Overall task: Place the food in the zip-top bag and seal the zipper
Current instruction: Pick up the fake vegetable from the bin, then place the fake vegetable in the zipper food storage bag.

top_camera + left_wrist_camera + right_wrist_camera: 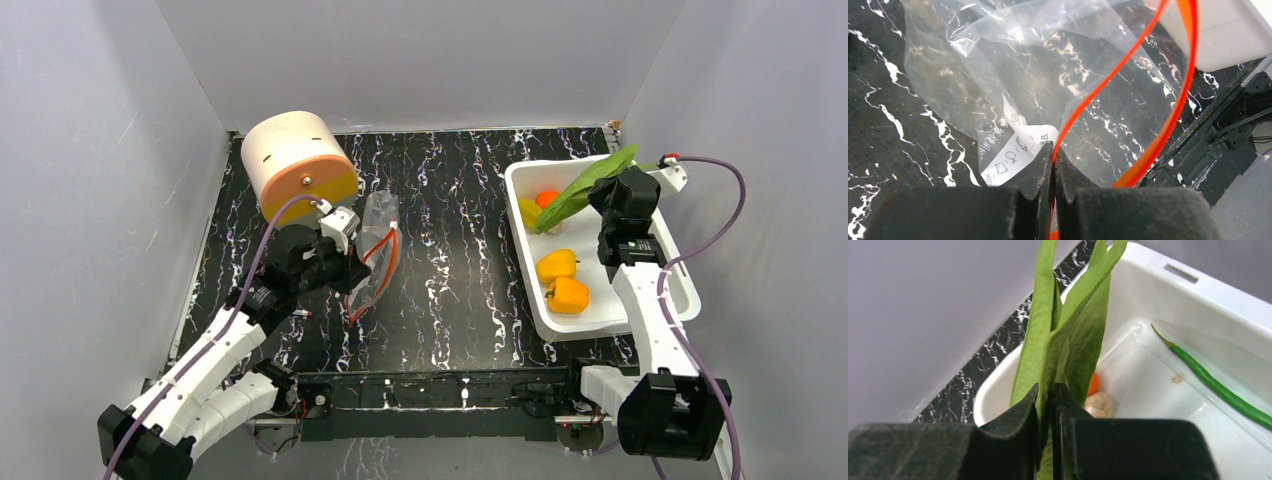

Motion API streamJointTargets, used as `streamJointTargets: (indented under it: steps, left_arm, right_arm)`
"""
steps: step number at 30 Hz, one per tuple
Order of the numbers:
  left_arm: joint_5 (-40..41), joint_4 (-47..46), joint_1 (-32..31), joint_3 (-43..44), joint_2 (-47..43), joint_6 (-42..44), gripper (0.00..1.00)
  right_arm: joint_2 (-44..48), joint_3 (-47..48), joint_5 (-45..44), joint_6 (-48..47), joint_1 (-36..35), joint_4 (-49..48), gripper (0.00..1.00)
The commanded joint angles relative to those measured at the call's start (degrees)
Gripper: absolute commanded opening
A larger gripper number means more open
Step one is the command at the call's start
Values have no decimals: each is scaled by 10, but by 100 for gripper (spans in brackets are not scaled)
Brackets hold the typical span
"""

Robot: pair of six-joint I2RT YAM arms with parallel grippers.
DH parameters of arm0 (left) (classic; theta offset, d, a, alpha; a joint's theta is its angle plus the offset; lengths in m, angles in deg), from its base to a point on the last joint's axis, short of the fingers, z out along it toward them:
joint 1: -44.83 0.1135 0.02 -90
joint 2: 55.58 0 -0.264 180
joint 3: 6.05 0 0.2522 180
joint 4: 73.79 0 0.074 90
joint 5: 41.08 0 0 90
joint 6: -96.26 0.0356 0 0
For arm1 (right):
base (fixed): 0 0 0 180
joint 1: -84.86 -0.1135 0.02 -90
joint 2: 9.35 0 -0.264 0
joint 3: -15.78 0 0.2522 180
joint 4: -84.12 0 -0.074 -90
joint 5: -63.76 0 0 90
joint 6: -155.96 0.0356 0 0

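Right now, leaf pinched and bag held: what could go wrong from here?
1. The leaf is long and floppy, pinched near its middle by the right jaws; it may buckle against the zipper instead of sliding in.
2. The left jaws grip the bag at one spot on its mouth, so the narrow opening could collapse when pushed.
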Motion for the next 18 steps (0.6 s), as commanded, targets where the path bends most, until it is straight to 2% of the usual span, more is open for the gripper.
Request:
streamJointTargets:
  steps: [1, 8, 13, 18]
  left_arm:
    - [-12, 15, 0, 30, 26, -14, 0]
    - [-49, 30, 0, 74, 62, -101, 0]
    - [-53, 55, -1, 113, 84, -143, 0]
    - [-93, 81, 0, 155, 100, -210, 0]
  right_arm:
    - [35, 48, 33, -19, -2, -56, 0]
    - [43, 91, 145, -37, -9, -43, 0]
    - [66, 71, 216, -70, -74, -114, 0]
    - [79, 62, 310, -162, -133, -161, 0]
